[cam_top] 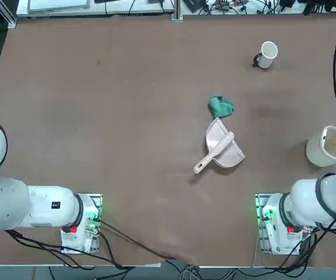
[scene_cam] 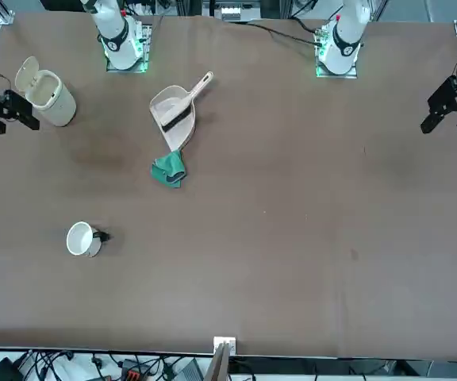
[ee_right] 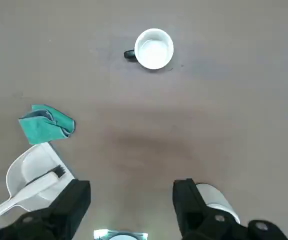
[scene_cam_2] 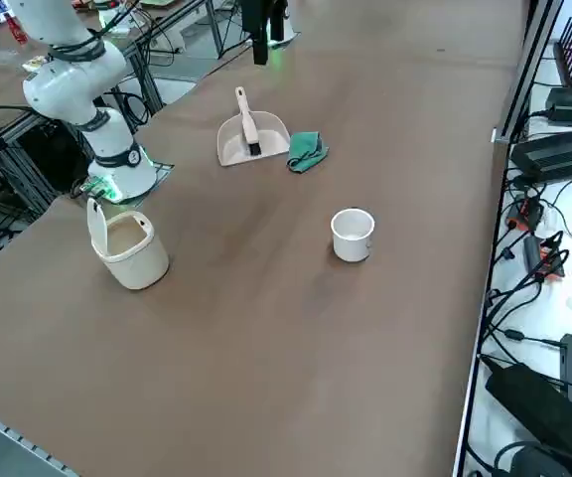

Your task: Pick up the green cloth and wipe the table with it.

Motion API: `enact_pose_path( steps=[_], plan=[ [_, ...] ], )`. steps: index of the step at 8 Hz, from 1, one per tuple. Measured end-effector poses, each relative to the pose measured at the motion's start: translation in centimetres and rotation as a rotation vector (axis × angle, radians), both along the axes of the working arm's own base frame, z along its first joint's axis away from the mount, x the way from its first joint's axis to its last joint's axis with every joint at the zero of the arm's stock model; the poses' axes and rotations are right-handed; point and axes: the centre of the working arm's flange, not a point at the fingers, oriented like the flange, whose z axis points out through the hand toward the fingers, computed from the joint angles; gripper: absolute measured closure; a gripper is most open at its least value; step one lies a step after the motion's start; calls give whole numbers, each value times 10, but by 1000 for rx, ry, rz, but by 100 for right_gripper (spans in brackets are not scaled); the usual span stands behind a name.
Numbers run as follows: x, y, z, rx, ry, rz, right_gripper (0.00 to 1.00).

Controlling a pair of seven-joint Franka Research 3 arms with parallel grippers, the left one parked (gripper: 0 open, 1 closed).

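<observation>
The right gripper is hanging high above the table near the robot's side — its fingers are standing wide apart, grasping nothing. A cream bin is sitting below it by the table's right edge. Further out, a pinkish dustpan with a brush is lying near the middle. The green cloth is lying crumpled just beyond the dustpan's far end, nearly touching it. Farthest away, a white mug is standing well apart.
</observation>
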Motion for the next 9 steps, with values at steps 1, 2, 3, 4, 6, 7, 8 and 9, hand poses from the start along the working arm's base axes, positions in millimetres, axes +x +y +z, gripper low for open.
enact_pose_path(
  steps=[1,2,3,4,6,7,8,9],
  plan=[
    [-4,3,3,-2,-8,3,0],
    [-7,8,3,-5,-16,11,0],
    [-12,12,3,-5,-21,16,0],
    [-17,12,3,-4,-25,18,0],
    [-25,17,9,-2,-34,-14,0],
    [-27,26,11,-3,-39,-39,0],
    [-28,30,12,-4,-41,-52,0],
    [-28,28,13,-4,-42,-58,0]
  ],
)
